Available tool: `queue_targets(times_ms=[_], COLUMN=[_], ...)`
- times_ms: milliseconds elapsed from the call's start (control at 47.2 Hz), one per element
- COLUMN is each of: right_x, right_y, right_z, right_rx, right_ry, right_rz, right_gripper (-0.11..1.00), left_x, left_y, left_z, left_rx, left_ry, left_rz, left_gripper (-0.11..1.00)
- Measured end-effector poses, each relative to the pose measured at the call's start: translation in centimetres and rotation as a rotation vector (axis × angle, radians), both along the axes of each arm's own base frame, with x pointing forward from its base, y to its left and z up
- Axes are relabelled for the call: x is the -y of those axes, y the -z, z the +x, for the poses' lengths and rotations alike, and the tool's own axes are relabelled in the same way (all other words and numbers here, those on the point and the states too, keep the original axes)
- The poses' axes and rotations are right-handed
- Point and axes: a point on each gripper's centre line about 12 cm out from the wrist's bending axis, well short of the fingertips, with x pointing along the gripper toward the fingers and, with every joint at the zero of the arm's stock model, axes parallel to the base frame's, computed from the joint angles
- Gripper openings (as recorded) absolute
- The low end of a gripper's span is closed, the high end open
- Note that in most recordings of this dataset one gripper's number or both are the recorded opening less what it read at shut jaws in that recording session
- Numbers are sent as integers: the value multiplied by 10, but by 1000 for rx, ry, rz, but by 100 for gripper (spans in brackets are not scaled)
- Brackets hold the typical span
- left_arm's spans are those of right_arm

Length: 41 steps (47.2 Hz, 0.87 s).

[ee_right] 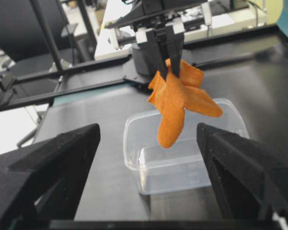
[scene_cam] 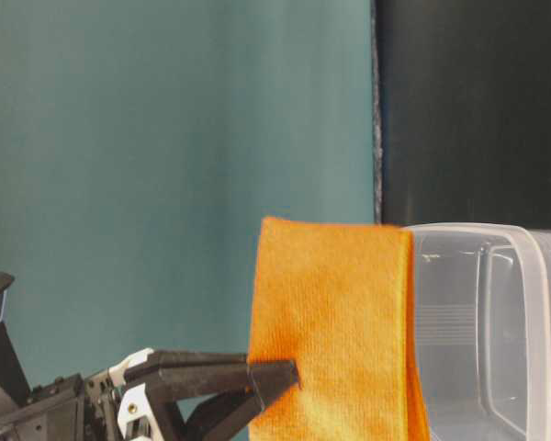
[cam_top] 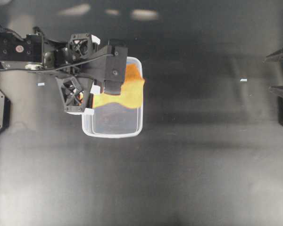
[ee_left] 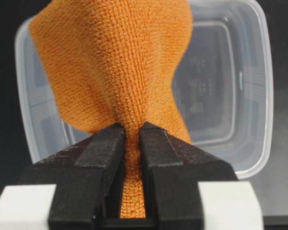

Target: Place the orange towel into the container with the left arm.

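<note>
Left pincer squeezed tight on the orange towel, dangling over the container near the worktop's back-left part.

The bright orange square towel was a soft, fuzzy cloth with a fine looped weave. The clear rectangular plastic tub looked smooth and translucent, faintly glossy along its thick rim. The left gripper's 2 black fingers showed a matt, grainy plastic. The dark tabletop at lower right carried a dull sheen.
</note>
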Motion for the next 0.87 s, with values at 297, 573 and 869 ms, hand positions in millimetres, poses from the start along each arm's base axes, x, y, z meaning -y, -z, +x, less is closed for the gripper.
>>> queue_targets(times_ms=[297, 573, 869], right_x=[0, 0, 0], right_y=[3, 3, 4], right_z=[0, 0, 0], right_rx=[-6, -6, -8], right_ry=[-1, 0, 0], right_rz=[5, 5, 3], right_gripper=[78, 78, 78], left_x=[-8, -7, 0], left_y=[19, 18, -28], left_z=[1, 6, -7], left_rx=[-38, 26, 161], left_ry=[-18, -12, -6], left_rz=[-1, 2, 3], left_gripper=[28, 90, 89])
